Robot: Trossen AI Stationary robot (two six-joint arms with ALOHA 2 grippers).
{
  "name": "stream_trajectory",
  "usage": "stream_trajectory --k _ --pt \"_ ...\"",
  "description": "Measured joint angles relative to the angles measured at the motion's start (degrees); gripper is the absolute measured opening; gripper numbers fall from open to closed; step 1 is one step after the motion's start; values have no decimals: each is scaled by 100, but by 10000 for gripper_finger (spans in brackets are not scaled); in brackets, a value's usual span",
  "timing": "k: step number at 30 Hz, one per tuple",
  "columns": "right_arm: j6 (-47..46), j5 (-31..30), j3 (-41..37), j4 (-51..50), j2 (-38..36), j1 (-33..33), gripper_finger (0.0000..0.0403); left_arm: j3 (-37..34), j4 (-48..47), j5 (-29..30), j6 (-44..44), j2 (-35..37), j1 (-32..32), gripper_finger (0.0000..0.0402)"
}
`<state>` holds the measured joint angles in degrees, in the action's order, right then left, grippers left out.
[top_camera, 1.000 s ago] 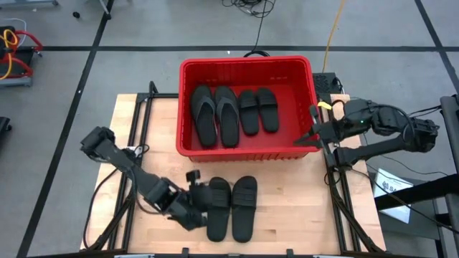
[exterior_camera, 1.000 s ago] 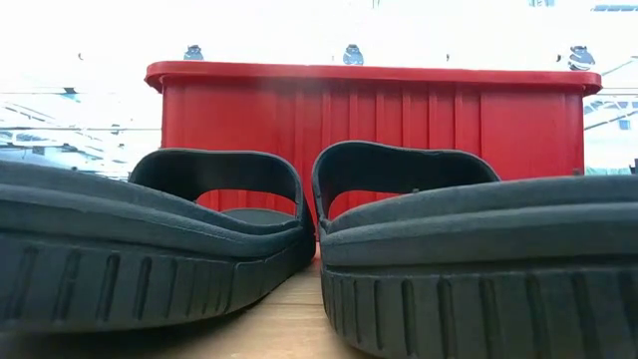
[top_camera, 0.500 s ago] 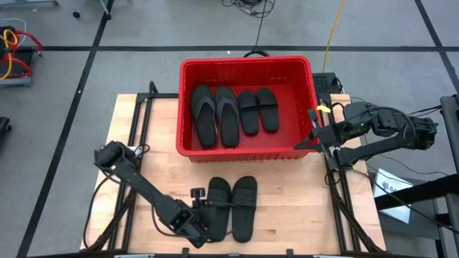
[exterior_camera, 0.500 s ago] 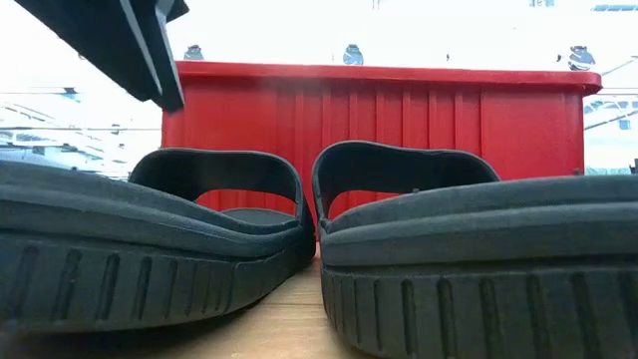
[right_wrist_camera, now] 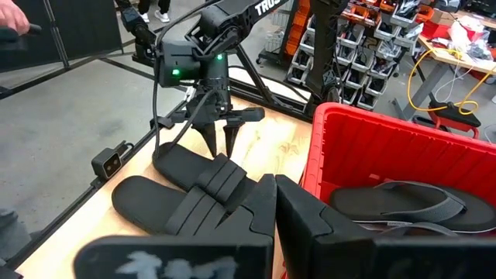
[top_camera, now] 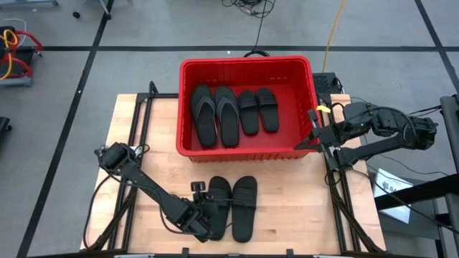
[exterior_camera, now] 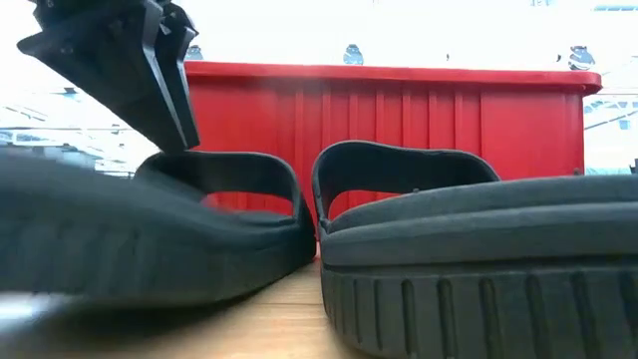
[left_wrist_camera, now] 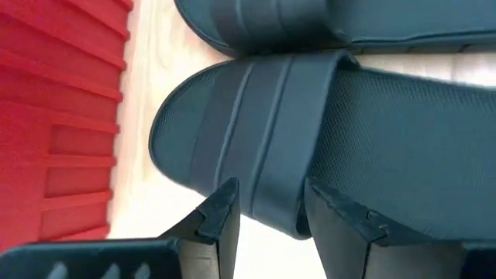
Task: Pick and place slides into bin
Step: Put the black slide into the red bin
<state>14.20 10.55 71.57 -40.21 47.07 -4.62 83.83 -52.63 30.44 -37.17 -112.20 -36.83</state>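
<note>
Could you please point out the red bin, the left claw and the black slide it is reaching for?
red bin (top_camera: 246, 61): high view, far rim.
left claw (left_wrist_camera: 267, 221): left wrist view, gap midway between its open fingertips.
black slide (left_wrist_camera: 263, 132): left wrist view, its wide strap.

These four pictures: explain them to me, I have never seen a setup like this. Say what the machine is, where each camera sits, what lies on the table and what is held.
This is a robot with two dark arms at a wooden table, each ending in a two-finger gripper. One camera looks straight down, one sits at table-top height, and one rides on each wrist. In the red bin lie two black flip-flops and two black slides. Two more black wide-strap slides lie on the table in front of it. The left gripper is open, its fingers either side of the strap of the left slide, the one beside the other slide; nothing is held yet. The right gripper waits, shut, at the bin's right side.
</note>
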Motion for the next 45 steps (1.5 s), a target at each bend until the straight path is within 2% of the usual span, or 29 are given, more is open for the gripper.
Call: stream_trajectory --k 10,16,23,29,32,37,45 --pt "6 0 0 -2 0 0 0 0 59 -44 -64 -1 -1 140" --pt "9 -2 0 -9 -2 0 0 6 155 -102 -111 -240 -41 140" --pt "7 -2 0 -38 0 0 0 4 163 392 -180 -304 7 140" --pt "0 -2 0 -38 0 0 0 4 108 331 63 -342 165 139" --pt "-2 -2 0 -39 -1 0 0 4 30 289 42 -343 251 113" --pt "-2 -4 0 -38 0 0 0 8 18 175 130 -332 320 18" --pt "-2 -20 0 -38 -2 0 0 -7 -226 -318 -327 230 323 4"
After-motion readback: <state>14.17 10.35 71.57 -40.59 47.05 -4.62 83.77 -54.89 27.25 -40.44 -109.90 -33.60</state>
